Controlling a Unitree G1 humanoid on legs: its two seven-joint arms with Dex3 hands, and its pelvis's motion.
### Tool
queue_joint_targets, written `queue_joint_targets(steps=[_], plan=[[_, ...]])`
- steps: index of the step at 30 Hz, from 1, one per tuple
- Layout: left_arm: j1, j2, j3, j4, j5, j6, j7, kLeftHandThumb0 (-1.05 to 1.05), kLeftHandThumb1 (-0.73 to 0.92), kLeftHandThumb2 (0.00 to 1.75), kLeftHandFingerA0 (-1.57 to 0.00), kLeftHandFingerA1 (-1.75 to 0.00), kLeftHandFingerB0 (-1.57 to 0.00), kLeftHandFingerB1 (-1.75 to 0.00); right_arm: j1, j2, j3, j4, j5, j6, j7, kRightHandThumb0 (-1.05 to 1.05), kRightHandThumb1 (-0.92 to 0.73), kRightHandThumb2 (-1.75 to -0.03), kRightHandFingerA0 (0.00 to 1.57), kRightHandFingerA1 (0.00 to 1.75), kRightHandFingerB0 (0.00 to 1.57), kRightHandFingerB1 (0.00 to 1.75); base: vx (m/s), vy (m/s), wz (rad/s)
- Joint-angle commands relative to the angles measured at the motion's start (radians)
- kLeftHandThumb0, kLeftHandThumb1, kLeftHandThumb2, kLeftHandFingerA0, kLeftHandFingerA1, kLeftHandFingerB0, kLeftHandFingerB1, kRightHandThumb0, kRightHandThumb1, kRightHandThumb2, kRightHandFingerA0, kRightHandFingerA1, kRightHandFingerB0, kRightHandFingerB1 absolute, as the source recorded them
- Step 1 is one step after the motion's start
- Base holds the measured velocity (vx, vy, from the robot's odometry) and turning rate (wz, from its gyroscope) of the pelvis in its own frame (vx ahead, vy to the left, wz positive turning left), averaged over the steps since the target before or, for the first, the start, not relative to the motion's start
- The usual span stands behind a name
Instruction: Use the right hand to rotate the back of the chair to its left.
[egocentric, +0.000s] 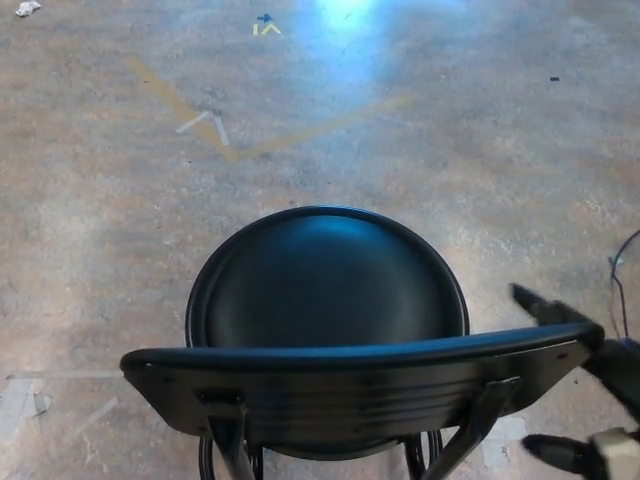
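A black chair stands in the lower middle of the head view, its round seat (328, 275) facing away and its curved back (360, 385) across the bottom. My right hand (585, 385) is at the back's right end, open, with one finger (540, 305) reaching over the top front of the backrest tip and another finger (555, 452) lower behind it. The fingers straddle the end; contact is unclear. The left hand does not show.
Concrete floor (150, 220) all around, with yellow and white tape marks (205, 122) at the upper left and top middle and tape scraps (20, 400) at the lower left. A thin black cable (620, 265) lies at the right edge.
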Motion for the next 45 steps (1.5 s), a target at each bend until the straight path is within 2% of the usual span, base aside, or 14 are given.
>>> queue_joint_targets(steps=[1,2,5,6,7,9,19,21,26,28,33,35,45], plan=[[0.011,0.0,-0.016,0.004,0.023,-0.001,-0.007,-0.49,0.71,0.62,-0.63,-0.5,-0.62,-0.45,-0.029,0.035,0.065,-0.036,-0.07,0.073,0.002,-1.01,-0.66,-0.61,0.0,0.0,0.0,0.0,0.0,0.0,0.0],[0.012,0.0,-0.02,0.005,0.026,0.0,-0.003,-0.5,0.72,0.62,-0.64,-0.49,-0.62,-0.45,-0.044,0.053,0.087,-0.027,-0.078,0.074,-0.003,-0.96,-0.65,-0.64,0.0,0.0,0.0,0.0,0.0,0.0,0.0],[0.016,0.002,-0.023,0.004,0.024,-0.001,0.0,-0.49,0.73,0.62,-0.64,-0.5,-0.62,-0.45,-0.067,0.083,0.12,-0.012,-0.091,0.084,-0.008,-1.0,-0.66,-0.61,0.0,0.0,0.0,0.0,0.0,0.0,-0.02],[0.015,0.005,-0.024,0.004,0.024,0.0,-0.002,-0.51,0.73,0.62,-0.64,-0.5,-0.63,-0.46,-0.078,0.09,0.127,0.004,-0.085,0.077,-0.005,-0.97,-0.49,-0.87,0.0,0.0,0.0,0.0,0.0,0.0,0.0],[0.014,0.007,-0.024,0.003,0.023,0.0,-0.002,-0.5,0.73,0.62,-0.64,-0.5,-0.63,-0.46,-0.091,0.1,0.136,0.018,-0.083,0.074,-0.003,-0.96,-0.64,-0.63,0.0,0.0,0.0,0.0,0.0,0.0,0.0],[0.015,0.012,-0.022,0.002,0.02,-0.002,-0.006,-0.5,0.74,0.62,-0.64,-0.5,-0.62,-0.46,-0.12,0.122,0.157,0.038,-0.091,0.078,-0.008,-1.0,-0.64,-0.61,0.0,0.0,0.0,0.0,0.0,0.0,0.0],[0.016,0.02,-0.008,0.007,0.014,-0.005,-0.018,-0.49,0.72,0.61,-0.64,-0.5,-0.62,-0.45,-0.165,0.167,0.213,0.047,-0.111,0.09,-0.001,-1.02,-0.64,-0.61,0.0,0.0,0.0,0.0,-0.02,-0.002,-0.06],[0.015,0.016,-0.01,0.002,0.016,-0.009,-0.018,-0.47,0.71,0.61,-0.66,-0.51,-0.62,-0.46,-0.203,0.21,0.299,0.034,-0.182,0.109,0.001,-1.05,-0.65,-0.61,0.0,0.0,0.0,0.0,0.0,0.001,-0.04],[0.013,0.015,-0.01,0.006,0.018,-0.005,-0.014,-0.46,0.7,0.61,-0.66,-0.51,-0.63,-0.46,-0.232,0.238,0.337,0.056,-0.159,0.106,0.018,-1.03,-0.63,-0.61,0.0,0.0,0.0,0.0,-0.01,-0.004,-0.18],[0.018,0.015,0.005,0.005,0.003,-0.008,-0.013,-0.49,0.74,0.62,-0.64,-0.5,-0.6,-0.45,-0.303,0.327,0.429,0.123,-0.191,0.128,0.036,-1.02,-0.63,-0.61,0.0,0.0,0.0,0.0,0.0,0.0,0.0],[0.022,0.014,0.012,0.002,0.009,-0.016,-0.012,-0.49,0.74,0.62,-0.66,-0.5,-0.62,-0.46,-0.348,0.378,0.476,0.186,-0.207,0.14,0.024,-1.05,-0.63,-0.6,0.0,0.0,0.0,0.0,0.02,0.0,0.03],[0.018,0.012,0.02,0.003,0.005,-0.01,-0.005,-0.48,0.74,0.62,-0.65,-0.5,-0.61,-0.45,-0.398,0.433,0.507,0.256,-0.209,0.148,0.027,-1.03,-0.6,-0.59,0.0,0.0,0.0,0.0,0.0,0.0,0.0],[0.02,0.018,0.009,-0.003,0.019,-0.023,-0.019,-0.5,0.72,0.61,-0.64,-0.51,-0.61,-0.45,-0.479,0.498,0.552,0.379,-0.232,0.14,0.034,-1.05,-0.6,-0.6,0.0,0.0,0.0,0.0,0.0,0.0,0.0]])
